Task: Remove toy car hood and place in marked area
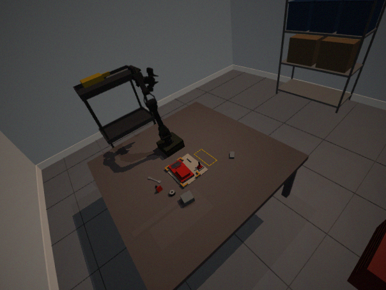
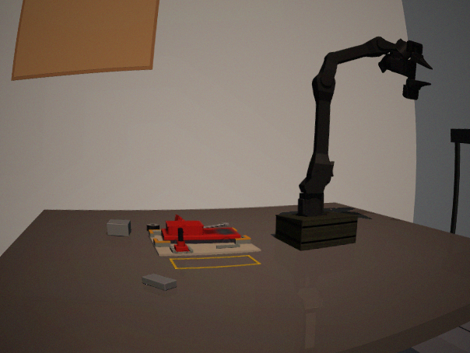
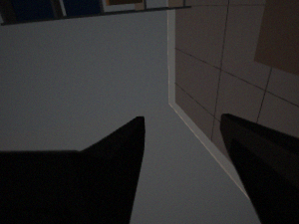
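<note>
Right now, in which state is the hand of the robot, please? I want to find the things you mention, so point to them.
Hand (image 1: 156,78) (image 2: 431,76) (image 3: 181,122): open, nothing between its fingers, raised well above the table (image 1: 249,188) (image 2: 241,311).

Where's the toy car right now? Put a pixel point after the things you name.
In the top view, the toy car (image 1: 183,171) (image 2: 187,230) sits on the pale board (image 1: 190,160) (image 2: 210,249), between the yellow outline (image 1: 213,163) (image 2: 215,267) and the wrench (image 1: 154,179) (image 2: 218,225).

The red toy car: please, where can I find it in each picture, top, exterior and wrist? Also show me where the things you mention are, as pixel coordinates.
Top: red toy car (image 1: 184,172) (image 2: 184,228) just below the centre.
Exterior: left of the centre, in the lower half.
Wrist: not in it.
Shared landmark, top and exterior only: the yellow outlined rectangle (image 1: 213,157) (image 2: 215,267), on the table beside the car's board (image 1: 201,171) (image 2: 208,250).
</note>
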Available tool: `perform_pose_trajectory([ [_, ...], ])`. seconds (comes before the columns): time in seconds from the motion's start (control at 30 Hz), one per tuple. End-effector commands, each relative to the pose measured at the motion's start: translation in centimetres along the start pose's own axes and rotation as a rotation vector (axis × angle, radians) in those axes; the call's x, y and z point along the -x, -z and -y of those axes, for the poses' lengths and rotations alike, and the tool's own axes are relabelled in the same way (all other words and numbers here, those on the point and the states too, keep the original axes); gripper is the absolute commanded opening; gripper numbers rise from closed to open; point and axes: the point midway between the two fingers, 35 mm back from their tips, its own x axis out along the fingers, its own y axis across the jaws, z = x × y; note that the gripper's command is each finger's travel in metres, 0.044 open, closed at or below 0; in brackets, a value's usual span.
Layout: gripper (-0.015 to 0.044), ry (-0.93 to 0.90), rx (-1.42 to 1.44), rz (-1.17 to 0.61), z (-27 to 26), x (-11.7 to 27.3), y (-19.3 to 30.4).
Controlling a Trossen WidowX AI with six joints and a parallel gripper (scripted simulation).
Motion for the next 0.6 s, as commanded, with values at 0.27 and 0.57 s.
perform_pose_trajectory([
  [0.27, 0.0440, 0.127, 0.211, 0.249, -0.2, -9.0, -8.0],
  [0.57, 0.0440, 0.365, 0.366, 0.484, 0.6, -16.0, -21.4],
])
